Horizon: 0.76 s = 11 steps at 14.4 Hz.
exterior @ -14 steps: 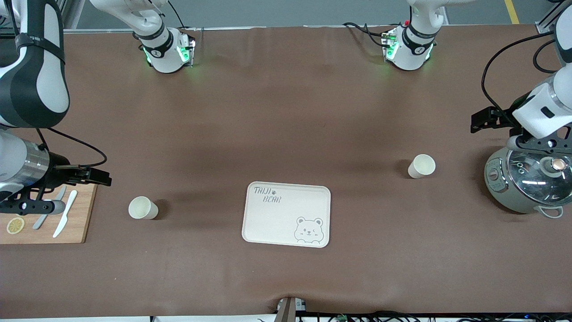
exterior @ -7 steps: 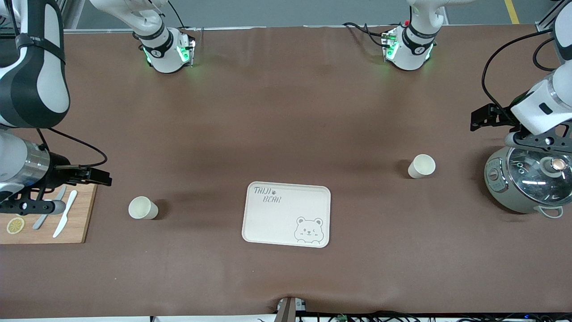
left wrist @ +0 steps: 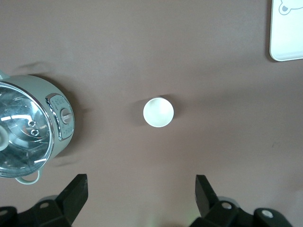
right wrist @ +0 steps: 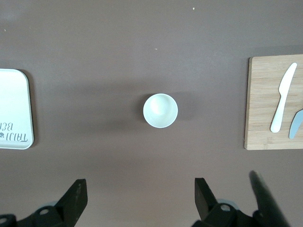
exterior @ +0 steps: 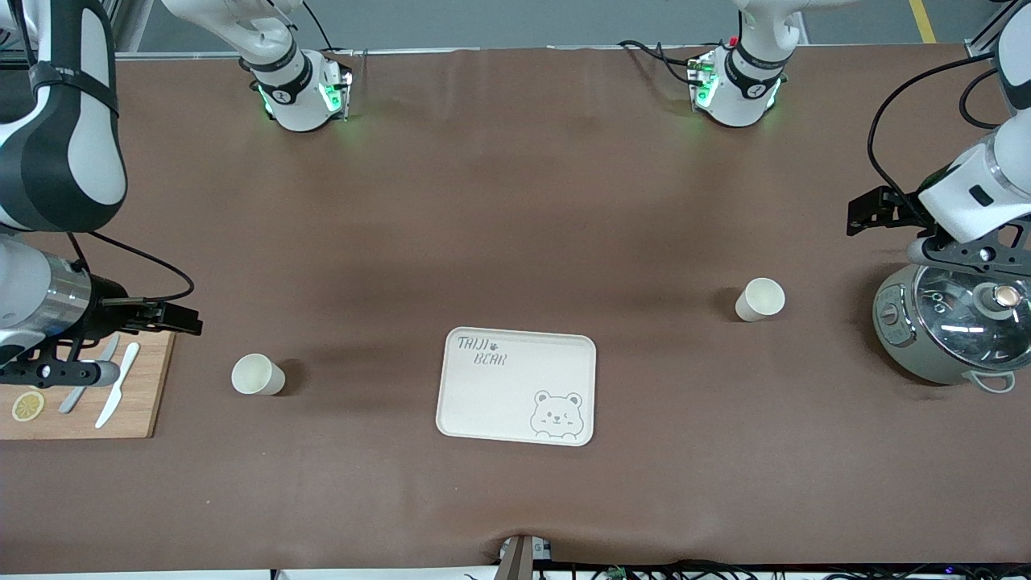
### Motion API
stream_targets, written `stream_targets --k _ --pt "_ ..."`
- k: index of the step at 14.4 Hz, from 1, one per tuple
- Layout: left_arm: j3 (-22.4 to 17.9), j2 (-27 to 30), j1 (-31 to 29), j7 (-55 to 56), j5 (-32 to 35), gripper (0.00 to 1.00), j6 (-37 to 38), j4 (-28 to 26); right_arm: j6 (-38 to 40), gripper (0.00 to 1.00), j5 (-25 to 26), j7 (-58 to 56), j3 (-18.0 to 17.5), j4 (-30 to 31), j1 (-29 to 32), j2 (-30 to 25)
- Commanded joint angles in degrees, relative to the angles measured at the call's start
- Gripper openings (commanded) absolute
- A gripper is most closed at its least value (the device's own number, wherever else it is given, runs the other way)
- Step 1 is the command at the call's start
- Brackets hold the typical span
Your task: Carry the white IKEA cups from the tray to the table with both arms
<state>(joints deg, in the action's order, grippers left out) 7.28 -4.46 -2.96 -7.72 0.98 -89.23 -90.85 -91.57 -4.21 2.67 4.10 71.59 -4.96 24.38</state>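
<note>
Your tray (exterior: 515,387) lies between two upright cups: one cup (exterior: 258,374) toward the right arm's end, the other cup (exterior: 759,299) toward the left's. Your left gripper (left wrist: 139,196) and right gripper (right wrist: 139,198) hang wide open, empty, touching nothing.

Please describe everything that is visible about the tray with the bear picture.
The tray is a flat cream-white rectangle with rounded corners and a low raised rim; it looks like plastic. Grey lettering sits in one corner and a grey bear face in the corner diagonally across from it. It lies flat on the brown table, near the middle and on the side nearer the front camera. Nothing lies on it and nothing touches it. It sits between the two white cups, apart from both.
</note>
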Motion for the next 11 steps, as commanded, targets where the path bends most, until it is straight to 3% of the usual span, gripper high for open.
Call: stream_targets --k 1,11 --pt "0.11 1.12 -0.29 -0.98 -0.8 1.0 -0.68 -1.34 -0.19 1.0 0.69 0.93 -0.5 0.3 0.13 -0.3" --pt "0.19 1.56 -0.12 0.07 -0.36 1.0 -6.04 -0.03 -0.28 1.0 0.69 0.93 -0.5 0.48 0.13 -0.21"
